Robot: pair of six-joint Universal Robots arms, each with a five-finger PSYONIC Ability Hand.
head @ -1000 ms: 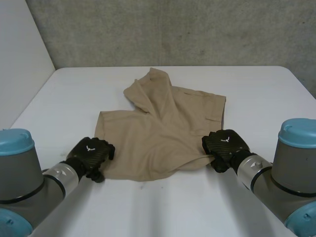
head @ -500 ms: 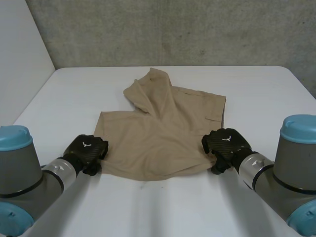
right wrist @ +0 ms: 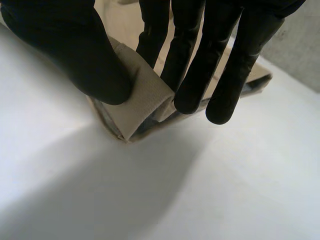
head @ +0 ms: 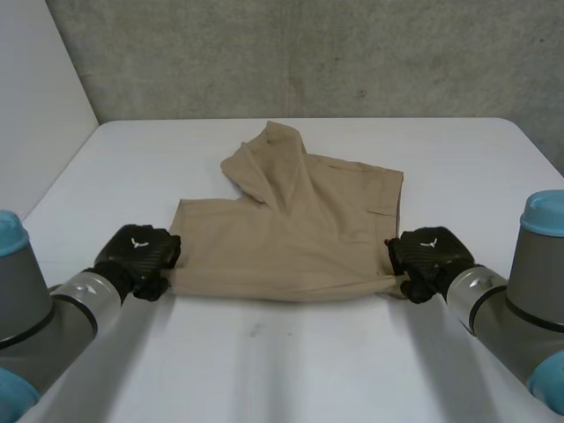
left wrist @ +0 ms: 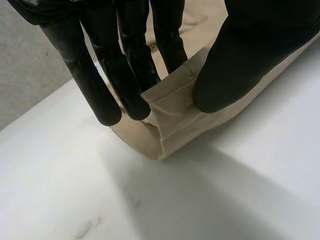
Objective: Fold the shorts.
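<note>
Tan shorts (head: 286, 225) lie spread on the white table (head: 282, 361), their near edge pulled taut between my two hands. My left hand (head: 138, 255) is at the near left corner; in the left wrist view its thumb (left wrist: 240, 65) and fingers (left wrist: 125, 75) pinch the hem of the shorts (left wrist: 175, 120). At the near right corner is my right hand (head: 429, 256). The right wrist view shows its thumb (right wrist: 85, 60) and fingers (right wrist: 195, 70) pinching a fold of the shorts (right wrist: 137, 100). One leg is bunched up at the far side.
A grey wall (head: 308, 53) rises behind the table's far edge, and a pale side wall (head: 35, 106) stands at the left. Bare table lies in front of the shorts and to both sides.
Both hands have moved apart, the left leftward and the right rightward, and each has closed on a near corner. The sagging near edge of the shorts is now drawn straight.
</note>
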